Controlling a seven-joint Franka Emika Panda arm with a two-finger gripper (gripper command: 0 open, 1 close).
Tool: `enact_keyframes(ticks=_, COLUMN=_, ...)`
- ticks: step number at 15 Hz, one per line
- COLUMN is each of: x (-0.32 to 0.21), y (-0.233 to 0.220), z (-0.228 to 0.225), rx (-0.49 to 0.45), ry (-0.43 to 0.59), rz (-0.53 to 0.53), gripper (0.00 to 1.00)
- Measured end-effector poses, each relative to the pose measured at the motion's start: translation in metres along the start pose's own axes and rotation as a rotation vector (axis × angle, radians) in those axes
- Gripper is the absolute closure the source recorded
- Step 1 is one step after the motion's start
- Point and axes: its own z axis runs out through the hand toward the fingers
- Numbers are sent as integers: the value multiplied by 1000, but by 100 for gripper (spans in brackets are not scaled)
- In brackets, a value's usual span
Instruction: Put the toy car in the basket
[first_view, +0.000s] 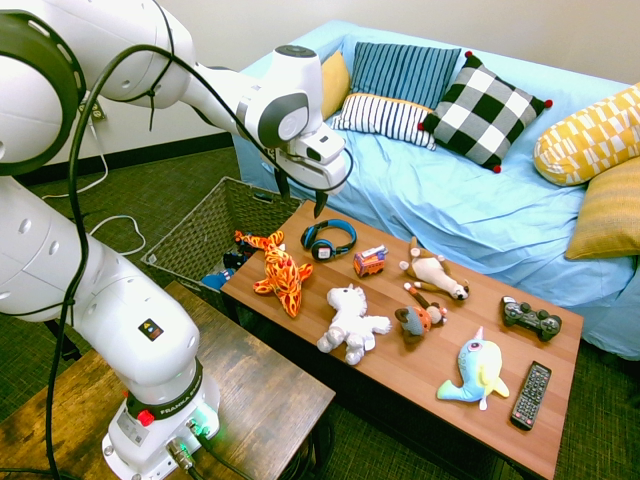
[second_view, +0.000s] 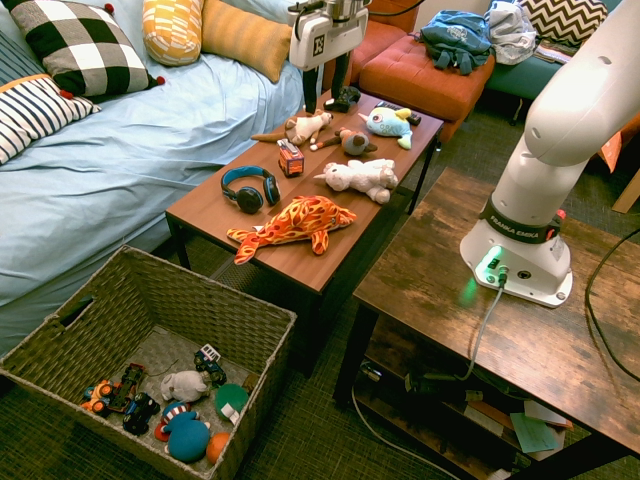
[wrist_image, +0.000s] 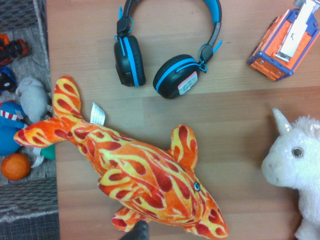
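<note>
A home living room: a sofa (first_view: 470, 200) draped in a blue sheet with throw pillows (first_view: 485, 110) sits behind the gripper (first_view: 318, 195), a toy-strewn wooden coffee table (first_view: 420, 370) beneath it.

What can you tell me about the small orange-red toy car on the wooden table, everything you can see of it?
The small boxy orange-red plastic toy car has blue trim and a white piece on top. It looks like hard moulded plastic and rests upright on the brown wooden coffee table, between the blue-and-black headphones and the tan plush dog, with the white plush unicorn nearer the table's front edge. Nothing touches it except the table. The open gripper hangs above the flame-patterned plush toy, clear of the car.
</note>
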Motion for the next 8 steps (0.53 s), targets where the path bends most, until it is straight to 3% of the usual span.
enact_keyframes(ticks=4, x=17, y=7, z=0, rx=17, ry=-4, rz=6, gripper=0)
enact_keyframes(ticks=8, x=107, y=38, z=6, rx=96, ry=-72, rz=58, gripper=0)
